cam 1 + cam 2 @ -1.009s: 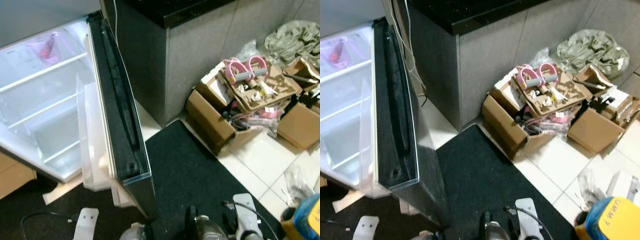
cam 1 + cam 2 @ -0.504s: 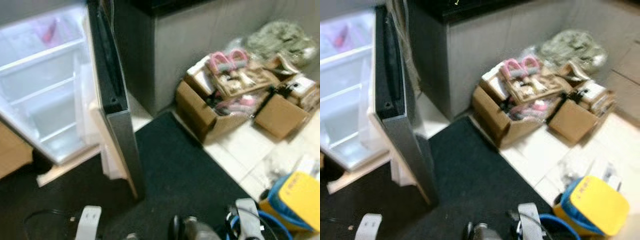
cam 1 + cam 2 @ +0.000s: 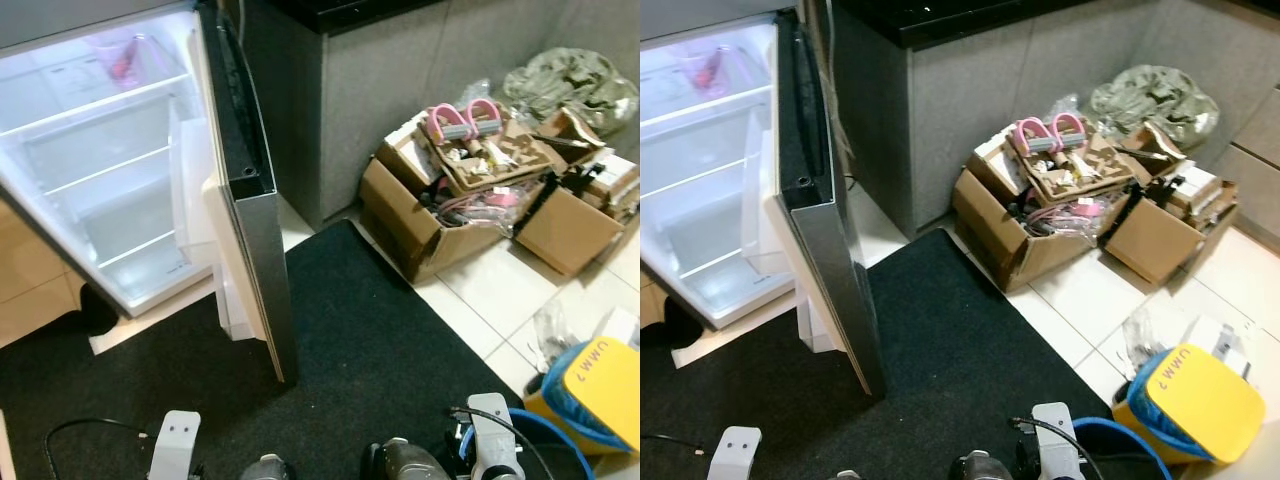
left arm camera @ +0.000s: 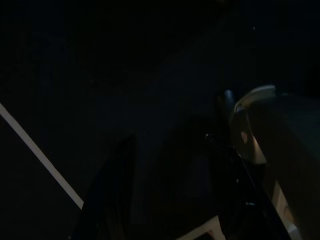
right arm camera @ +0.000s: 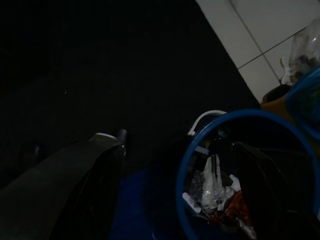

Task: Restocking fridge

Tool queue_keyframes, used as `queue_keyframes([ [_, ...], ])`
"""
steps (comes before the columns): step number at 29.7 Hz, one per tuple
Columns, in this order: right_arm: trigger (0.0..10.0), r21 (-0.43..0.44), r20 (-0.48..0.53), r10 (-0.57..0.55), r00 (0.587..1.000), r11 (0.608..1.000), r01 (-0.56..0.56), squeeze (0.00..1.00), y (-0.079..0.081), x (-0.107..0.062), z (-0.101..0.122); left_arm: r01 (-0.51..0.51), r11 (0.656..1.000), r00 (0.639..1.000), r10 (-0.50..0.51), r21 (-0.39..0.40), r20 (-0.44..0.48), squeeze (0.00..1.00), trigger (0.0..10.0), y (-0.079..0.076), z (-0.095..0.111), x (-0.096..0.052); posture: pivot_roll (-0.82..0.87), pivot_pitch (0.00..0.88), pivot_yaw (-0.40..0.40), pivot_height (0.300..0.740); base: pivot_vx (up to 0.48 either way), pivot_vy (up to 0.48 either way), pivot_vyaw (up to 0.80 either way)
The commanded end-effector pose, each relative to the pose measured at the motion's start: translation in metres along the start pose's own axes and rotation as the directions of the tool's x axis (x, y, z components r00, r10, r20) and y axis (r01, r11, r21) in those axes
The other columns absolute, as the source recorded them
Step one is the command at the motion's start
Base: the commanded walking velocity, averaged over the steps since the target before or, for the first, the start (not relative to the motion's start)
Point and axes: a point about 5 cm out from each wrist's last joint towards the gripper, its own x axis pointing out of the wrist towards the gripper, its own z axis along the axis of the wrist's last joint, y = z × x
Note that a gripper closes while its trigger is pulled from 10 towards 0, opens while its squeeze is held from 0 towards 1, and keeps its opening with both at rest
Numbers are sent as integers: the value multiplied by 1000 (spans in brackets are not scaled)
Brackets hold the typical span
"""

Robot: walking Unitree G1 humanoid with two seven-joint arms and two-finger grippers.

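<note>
- Both arms hang low at the near edge of the head views; the left pincer (image 4: 165, 200) shows as dark fingers over the black mat (image 3: 370, 340), and I cannot tell how its fingers stand
- The right pincer (image 5: 165, 200) hangs above a blue-rimmed bin (image 5: 240, 165) with wrappers inside; its finger state cannot be told either
- A yellow and blue container (image 3: 1190, 400) sits on the white tile floor (image 3: 1090, 300) to the robot's right, just beside the mat
- The fridge (image 3: 90, 170) stands open at the left, its lit shelves bare apart from a pink item (image 3: 125, 60) on the top shelf
- The fridge door (image 3: 250, 230) juts out toward the mat
- Farther right, open cardboard boxes (image 3: 440, 210) of clutter sit against the grey cabinet (image 3: 400, 90), a green bundle (image 3: 570, 85) behind them
</note>
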Motion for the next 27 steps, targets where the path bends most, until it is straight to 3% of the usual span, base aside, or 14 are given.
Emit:
queue_keyframes([
  [1,10000,12,-16,-8,1000,1000,9,0,-1,-2,-6,-2,1000,999,2,3,-38,0,10000,2,-12,-4,-77,181,-10,727,0,0,0],
  [12,10000,11,-13,-10,1000,1000,10,0,-1,-2,-6,1,1000,1000,-1,9,-29,0,10000,1,-9,-3,-77,185,-8,727,0,0,0],
  [17,10000,-47,70,16,997,999,-12,0,3,1,9,2,1000,1000,-2,10,-28,0,10000,2,-8,-3,-76,189,-6,727,0,0,0],
  [21,10000,-139,316,128,940,986,-88,0,14,6,66,2,1000,1000,-2,15,-27,0,10000,3,-8,-3,-80,194,-3,727,0,0,0],
  [23,10000,-139,316,128,940,986,-88,0,14,6,66,2,1000,1000,-2,15,-27,0,10000,3,-8,-3,-80,194,-3,727,0,0,0],
  [25,10000,-254,434,239,869,958,-136,0,25,3,104,3,1000,1000,-3,18,-26,0,10000,3,-8,-3,-82,196,-3,727,0,0,0],
  [26,10000,-254,434,239,869,958,-136,0,25,3,104,3,1000,1000,-3,18,-26,0,10000,3,-8,-3,-82,196,-3,727,0,0,0],
  [27,10000,-300,481,295,825,940,-161,0,33,0,124,4,1000,1000,-4,19,-25,0,10000,3,-8,-3,-82,197,-4,727,0,0,0],
])
